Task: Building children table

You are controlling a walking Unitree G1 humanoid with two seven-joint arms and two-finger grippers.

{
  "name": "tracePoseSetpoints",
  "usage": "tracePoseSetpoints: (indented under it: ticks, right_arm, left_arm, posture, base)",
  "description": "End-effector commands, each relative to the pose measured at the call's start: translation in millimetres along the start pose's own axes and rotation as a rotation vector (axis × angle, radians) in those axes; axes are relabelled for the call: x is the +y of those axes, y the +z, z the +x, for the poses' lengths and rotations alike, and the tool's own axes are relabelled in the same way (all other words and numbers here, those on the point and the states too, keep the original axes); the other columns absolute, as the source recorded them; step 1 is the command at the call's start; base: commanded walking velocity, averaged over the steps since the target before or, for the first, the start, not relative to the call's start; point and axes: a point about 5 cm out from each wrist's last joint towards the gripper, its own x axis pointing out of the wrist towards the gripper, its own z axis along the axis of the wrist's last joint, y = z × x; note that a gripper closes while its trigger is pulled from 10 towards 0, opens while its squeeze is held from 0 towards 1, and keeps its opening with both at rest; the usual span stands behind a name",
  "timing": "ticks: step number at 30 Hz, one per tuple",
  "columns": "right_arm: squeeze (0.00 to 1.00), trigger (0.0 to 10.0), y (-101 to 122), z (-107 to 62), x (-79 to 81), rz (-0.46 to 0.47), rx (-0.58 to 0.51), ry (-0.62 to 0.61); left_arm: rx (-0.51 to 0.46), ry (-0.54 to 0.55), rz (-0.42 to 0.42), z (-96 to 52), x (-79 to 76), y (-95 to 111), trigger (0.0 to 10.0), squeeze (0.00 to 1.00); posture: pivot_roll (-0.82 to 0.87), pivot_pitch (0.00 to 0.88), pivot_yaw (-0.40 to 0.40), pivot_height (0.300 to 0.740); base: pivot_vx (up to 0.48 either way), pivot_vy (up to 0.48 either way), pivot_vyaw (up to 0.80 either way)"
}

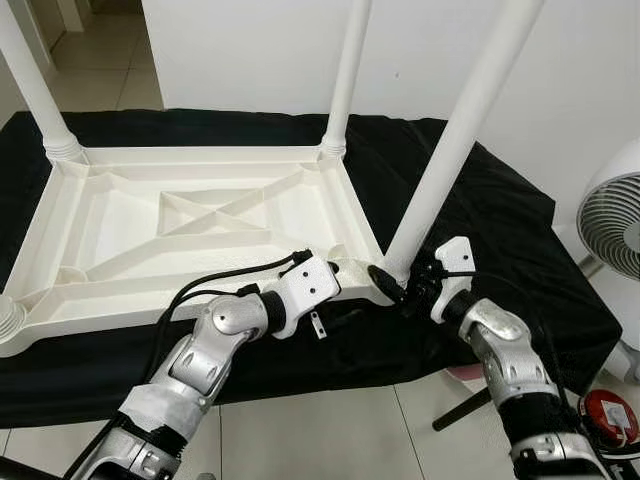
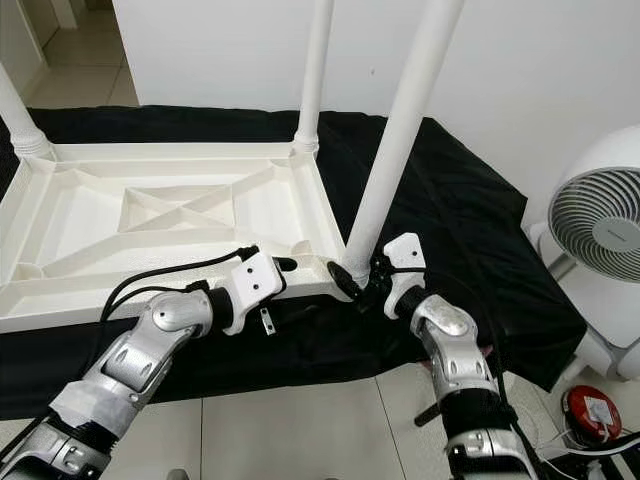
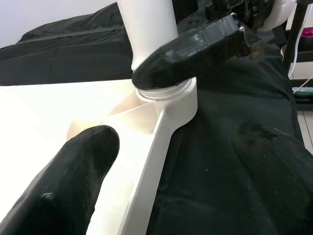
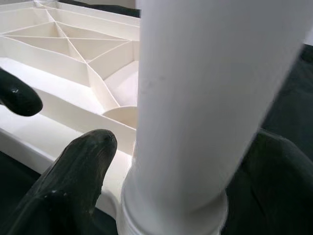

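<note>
A white plastic table top (image 1: 200, 215) lies upside down on a black cloth (image 1: 500, 220). Two legs stand in its far corners, one on the left (image 1: 30, 85) and one on the right (image 1: 345, 75). A third leg (image 1: 455, 150) stands tilted in the near right corner socket (image 3: 171, 93). My right gripper (image 1: 398, 285) is open around this leg just above the socket, with one finger (image 4: 73, 171) on each side. My left gripper (image 3: 176, 147) is open and straddles the table top's near rim beside that corner, one finger (image 3: 63, 186) over the inside and the other over the cloth.
A white fan (image 1: 612, 225) stands on the floor at the right. A red round object (image 1: 608, 415) and a black rod (image 1: 462, 408) lie on the tiles by my right arm. A white wall rises just behind the cloth.
</note>
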Motion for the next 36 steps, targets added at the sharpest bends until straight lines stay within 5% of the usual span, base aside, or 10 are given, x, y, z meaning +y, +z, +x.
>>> tracePoseSetpoints:
  ticks: [1, 6, 7, 11, 12, 17, 18, 26, 27, 36]
  right_arm:
    - [0.00, 10.0, 0, 5.0, -4.1, -0.023, 0.014, 0.016]
    - [0.00, 10.0, 3, 17.9, -7.9, -0.058, 0.011, 0.039]
    - [0.00, 10.0, 3, 19.7, -7.9, -0.063, 0.010, 0.042]
    - [0.00, 10.0, 3, 22.1, -7.8, -0.061, 0.010, 0.053]
    - [0.00, 10.0, 2, 22.8, -7.2, -0.057, 0.015, 0.058]
    - [0.00, 10.0, -5, 23.3, -5.1, -0.051, 0.035, 0.070]
    - [0.00, 10.0, -8, 23.2, -3.5, -0.048, 0.039, 0.076]
    - [0.00, 10.0, -14, 22.1, -1.4, -0.044, 0.044, 0.087]
    - [0.00, 10.0, -14, 21.7, -1.8, -0.041, 0.042, 0.087]
    - [0.00, 10.0, -7, 22.3, -7.3, -0.052, -0.007, 0.078]
  left_arm:
    - [-0.002, -0.019, -0.020, -0.5, -4.8, 0, 10.0, 0.00]
    - [-0.017, -0.031, -0.065, -0.7, -7.3, 1, 10.0, 0.01]
    - [-0.024, -0.038, -0.074, -0.5, -7.3, 3, 10.0, 1.00]
    - [-0.023, -0.045, -0.061, -0.2, -7.4, 4, 10.0, 1.00]
    - [-0.014, -0.047, -0.050, 0.2, -7.9, 3, 10.0, 0.12]
    - [-0.016, -0.043, -0.044, 1.1, -9.5, 4, 10.0, 0.00]
    - [-0.034, -0.051, -0.051, 0.5, -11.1, 5, 0.0, 0.00]
    - [-0.035, -0.095, -0.046, 0.2, -17.3, 7, 1.3, 0.00]
    - [-0.022, -0.104, -0.028, 0.9, -18.3, 6, 10.0, 0.00]
    - [-0.002, -0.120, -0.010, 2.6, -21.9, 3, 10.0, 0.00]
  posture:
    - [-0.05, 0.000, -0.058, 0.740]
    - [-0.05, 0.000, -0.060, 0.740]
    - [-0.05, 0.000, -0.062, 0.740]
    - [-0.04, 0.000, -0.063, 0.740]
    - [-0.04, 0.000, -0.063, 0.740]
    - [-0.05, 0.000, -0.064, 0.740]
    - [-0.05, 0.000, -0.064, 0.740]
    - [-0.06, 0.000, -0.052, 0.740]
    - [-0.06, 0.000, -0.052, 0.740]
    - [-0.07, 0.000, -0.043, 0.740]
  base:
    - [0.000, 0.000, 0.00]
    - [0.000, 0.000, 0.00]
    - [0.000, 0.000, 0.00]
    - [0.000, 0.000, 0.00]
    - [0.000, 0.000, 0.00]
    - [0.000, 0.000, 0.00]
    - [0.000, 0.000, 0.00]
    - [0.000, 0.000, 0.00]
    - [0.000, 0.000, 0.00]
    - [0.000, 0.000, 0.00]
